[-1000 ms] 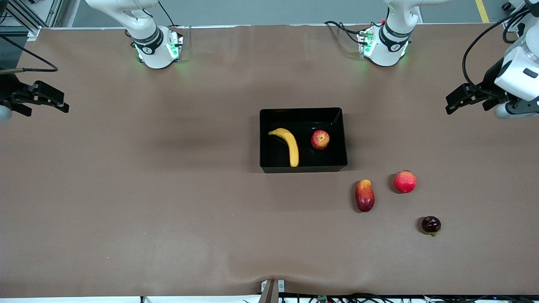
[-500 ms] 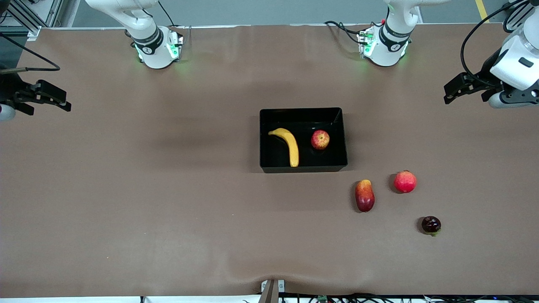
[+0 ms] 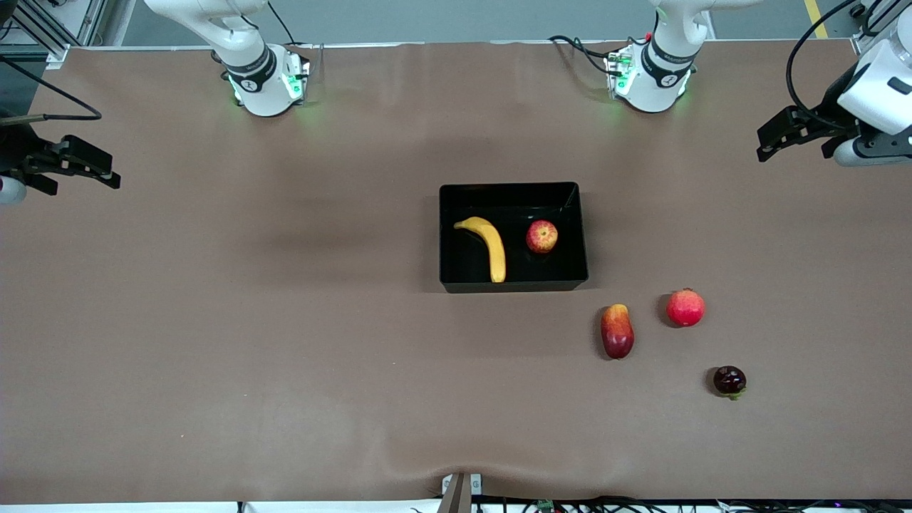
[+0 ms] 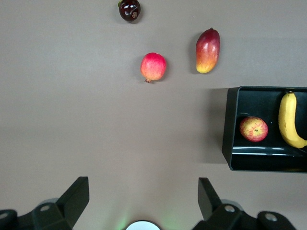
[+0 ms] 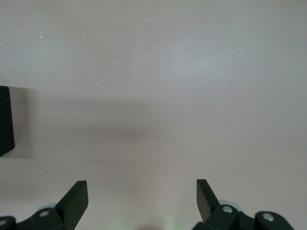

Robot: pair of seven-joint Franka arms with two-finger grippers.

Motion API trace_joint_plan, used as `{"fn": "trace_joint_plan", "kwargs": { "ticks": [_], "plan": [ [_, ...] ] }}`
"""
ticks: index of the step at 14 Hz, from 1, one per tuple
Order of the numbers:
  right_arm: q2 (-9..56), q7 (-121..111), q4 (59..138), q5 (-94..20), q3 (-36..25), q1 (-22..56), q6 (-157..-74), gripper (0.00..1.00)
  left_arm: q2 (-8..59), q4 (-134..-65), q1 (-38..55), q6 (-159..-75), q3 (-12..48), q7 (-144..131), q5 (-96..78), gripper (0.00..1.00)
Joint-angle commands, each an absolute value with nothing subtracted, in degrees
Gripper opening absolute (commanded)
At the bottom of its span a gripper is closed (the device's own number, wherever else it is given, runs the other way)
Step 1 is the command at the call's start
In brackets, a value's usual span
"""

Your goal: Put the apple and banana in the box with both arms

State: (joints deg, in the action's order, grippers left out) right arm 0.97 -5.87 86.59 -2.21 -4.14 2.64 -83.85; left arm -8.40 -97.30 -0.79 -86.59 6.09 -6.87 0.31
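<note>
Yellow banana (image 3: pixel 486 244), apple (image 3: pixel 541 236) in box (image 3: pixel 513 286), fingers (image 4: pixel 76 201) well apart

Honestly there wasn't any text, label, brand or number I could actually read anywhere in these views. The only candidates were small marks on the dark band (image 3: pixel 251 73) of the right arm's base and the dark band (image 3: pixel 662 71) of the left arm's base, and both were too tiny to make out. The fruits, the box and the surface carried no print at all.
</note>
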Motion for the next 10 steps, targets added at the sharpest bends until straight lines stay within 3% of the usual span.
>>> {"fn": "trace_joint_plan", "kwargs": {
  "ticks": [1, 10],
  "plan": [
    [1.2, -5.0, 86.0, -2.1, -4.0, 2.9, -83.7, 1.00, -9.1, -95.1, -1.5, -82.6, 5.2, -6.1, 0.2, 1.00],
    [1.4, -4.9, 86.0, -2.1, -4.0, 3.6, -83.5, 1.00, -7.5, -92.7, -1.8, -82.6, 5.2, -7.1, 0.2, 1.00]
  ]
}}
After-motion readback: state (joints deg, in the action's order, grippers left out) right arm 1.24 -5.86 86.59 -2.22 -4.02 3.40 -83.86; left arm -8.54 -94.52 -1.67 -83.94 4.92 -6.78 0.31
